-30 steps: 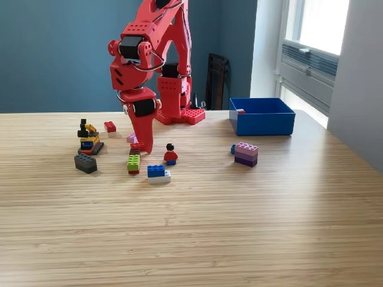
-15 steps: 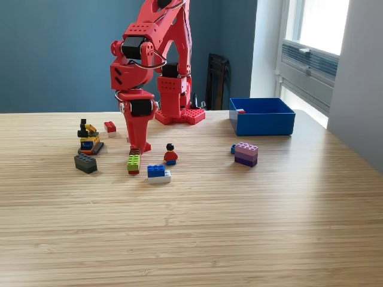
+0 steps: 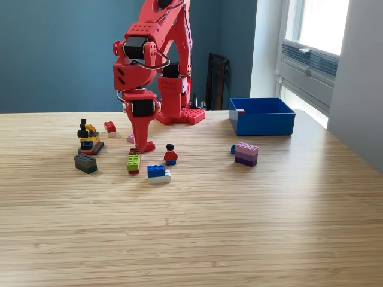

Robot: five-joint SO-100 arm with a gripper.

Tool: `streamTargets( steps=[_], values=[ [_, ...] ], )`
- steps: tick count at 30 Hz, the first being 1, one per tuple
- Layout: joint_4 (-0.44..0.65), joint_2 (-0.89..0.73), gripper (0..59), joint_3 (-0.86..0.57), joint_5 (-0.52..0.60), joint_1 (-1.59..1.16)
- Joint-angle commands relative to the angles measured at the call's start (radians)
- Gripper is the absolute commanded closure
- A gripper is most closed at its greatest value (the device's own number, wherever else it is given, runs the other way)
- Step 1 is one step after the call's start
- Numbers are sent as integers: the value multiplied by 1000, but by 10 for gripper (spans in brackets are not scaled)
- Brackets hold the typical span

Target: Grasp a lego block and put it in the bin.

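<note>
My red gripper points straight down, its tip at the table between a small pink lego block and a red minifigure. The pink block peeks out just to the exterior view's left of the fingers. From this side I cannot make out whether the jaws are apart or hold anything. A green block on a dark red one lies just in front of the tip. The blue bin stands at the back right, with a small red piece inside.
A blue-on-white block lies in front of the minifigure. At the left sit a dark grey block, a yellow-black stack and a red-white block. A pink-purple stack sits at mid right. The arm's base is behind.
The gripper's tip has shifted slightly to the right at table level and its wrist has straightened; the pink block, hidden half a second ago, shows again at its left.
</note>
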Motion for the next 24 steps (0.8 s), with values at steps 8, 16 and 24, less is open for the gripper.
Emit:
streamTargets(
  steps=[8, 16, 24],
  values=[
    [532, 12, 586, -541, 446, -319],
    [641, 12, 586, -647, 632, -617],
    [644, 11, 586, -617, 770, -954]
  ],
)
